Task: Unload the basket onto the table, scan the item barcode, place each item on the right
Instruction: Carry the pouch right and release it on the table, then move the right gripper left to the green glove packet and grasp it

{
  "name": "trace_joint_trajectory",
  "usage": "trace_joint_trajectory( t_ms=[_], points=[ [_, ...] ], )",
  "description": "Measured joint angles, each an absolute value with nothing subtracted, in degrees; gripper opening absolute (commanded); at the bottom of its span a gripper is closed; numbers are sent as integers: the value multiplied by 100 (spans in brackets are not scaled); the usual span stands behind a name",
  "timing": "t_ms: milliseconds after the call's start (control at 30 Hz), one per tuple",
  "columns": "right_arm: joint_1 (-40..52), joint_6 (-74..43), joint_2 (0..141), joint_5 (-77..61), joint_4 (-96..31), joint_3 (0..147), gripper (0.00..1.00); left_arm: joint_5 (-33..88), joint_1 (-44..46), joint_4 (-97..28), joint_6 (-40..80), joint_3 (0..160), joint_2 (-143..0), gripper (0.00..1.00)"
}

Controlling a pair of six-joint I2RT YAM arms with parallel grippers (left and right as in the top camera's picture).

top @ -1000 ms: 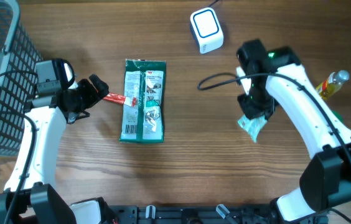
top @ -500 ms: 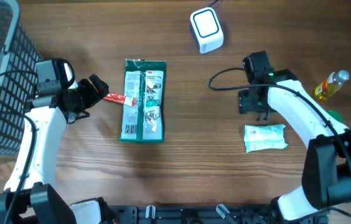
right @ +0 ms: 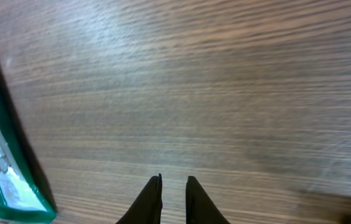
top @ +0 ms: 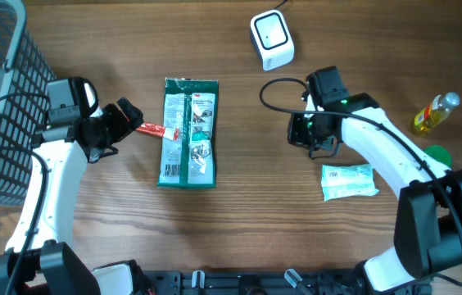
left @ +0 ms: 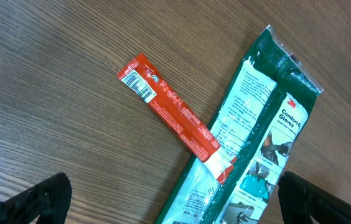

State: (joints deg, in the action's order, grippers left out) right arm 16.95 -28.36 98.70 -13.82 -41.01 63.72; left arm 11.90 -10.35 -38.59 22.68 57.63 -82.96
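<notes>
Wood-grain table (top: 239, 238), two arms, and a red sachet (left: 169, 112) not yet scanned.

The red sachet lies flat, left of centre, its inner end overlapping the green glove packet (top: 188, 160). The left gripper (top: 129, 120) hovers just beside its free end, fingers spread wide and empty. A good pick, I judge, pinches the sachet mid-body, clear of the barcode (left: 139, 84), then turns the bars toward the white scanner (top: 271, 38) at the far edge. The right gripper (right: 173, 200), tips nearly pressed together on nothing, hangs over bare wood near the wipes pack (top: 349, 180). Only the left wrist view resolves the barcode, and only the overhead view shows the scanner.
</notes>
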Motion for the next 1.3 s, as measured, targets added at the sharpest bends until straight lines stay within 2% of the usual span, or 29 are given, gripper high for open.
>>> trace_joint_trajectory(
  t_ms=[200,367,533,733,1033,1100,1133,1300],
  points=[
    [2032,-3170,9870,-1092,-4604,6370,11,1190,-1035,-3859,2268,5763,-8298,100],
    [2248,-3232,9870,-753,-5712,6344,11,1190,-1035,-3859,2268,5763,-8296,100],
    [2248,-3234,9870,-609,-6276,6082,11,1190,-1035,-3859,2268,5760,-8296,100],
    [2246,-3551,9870,-45,-6117,5229,17,1190,-1035,-3859,2268,5760,-8296,100],
    [1898,-3887,9872,768,-5360,5170,18,1190,-1035,-3859,2268,5763,-8296,100],
    [1697,-3924,9872,910,-5216,5170,23,1188,-1035,-3859,2268,5763,-8298,100],
    [1603,-3944,9872,954,-5155,5172,31,1188,-1035,-3861,2268,5760,-8296,100],
    [1304,-3918,9841,1105,-4788,5201,34,1190,-1035,-3861,2268,5760,-8296,100]
  ],
)
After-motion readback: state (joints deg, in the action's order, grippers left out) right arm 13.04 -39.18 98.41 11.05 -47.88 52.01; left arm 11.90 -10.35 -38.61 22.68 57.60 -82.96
